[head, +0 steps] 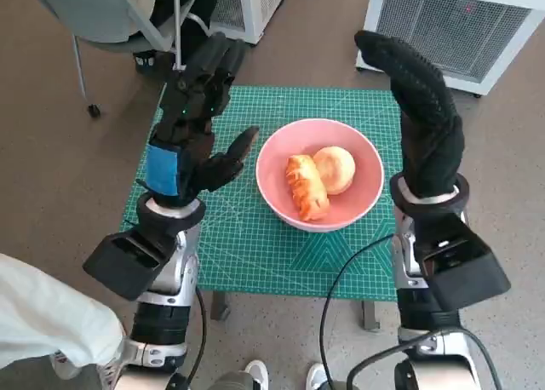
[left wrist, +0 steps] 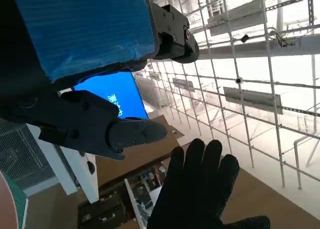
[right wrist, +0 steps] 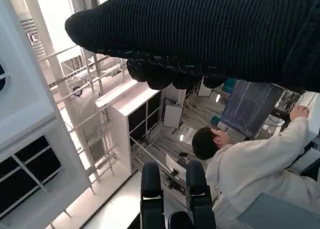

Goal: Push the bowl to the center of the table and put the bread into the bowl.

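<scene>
The pink bowl [head: 319,173] sits near the middle of the green cutting mat [head: 255,254] that covers the small table. Inside the bowl lie two pieces of bread: a long, ridged, golden bread roll [head: 306,186] toward the bowl's left side, and a round pale bun [head: 334,169] just beside it, the two touching.

To the left of the bowl, the left hand [head: 194,126] is raised above the mat with its blue-taped back facing the head camera. Its fingers are spread apart and hold nothing; the thumb [head: 238,148] points toward the bowl's rim and looks close to it from the head view, though it is well above the rim and does not touch it. In the left wrist view the same thumb [left wrist: 131,133] juts out under the blue tape, free of any object, and a thin sliver of the bowl's pink edge shows at the picture's corner.

To the right of the bowl, the right hand [head: 421,109] in its black knitted glove stands upright above the mat's edge, fingers extended together and empty, apart from the bowl. The left wrist view shows this glove [left wrist: 202,189] with its fingers fanned.

Farther from the bowl, a white slatted unit [head: 464,24] stands on the floor beyond the table, and a grey chair [head: 111,20] stands beyond its far left corner. In the right wrist view a person [right wrist: 245,164] in a pale top is seated at a desk.
</scene>
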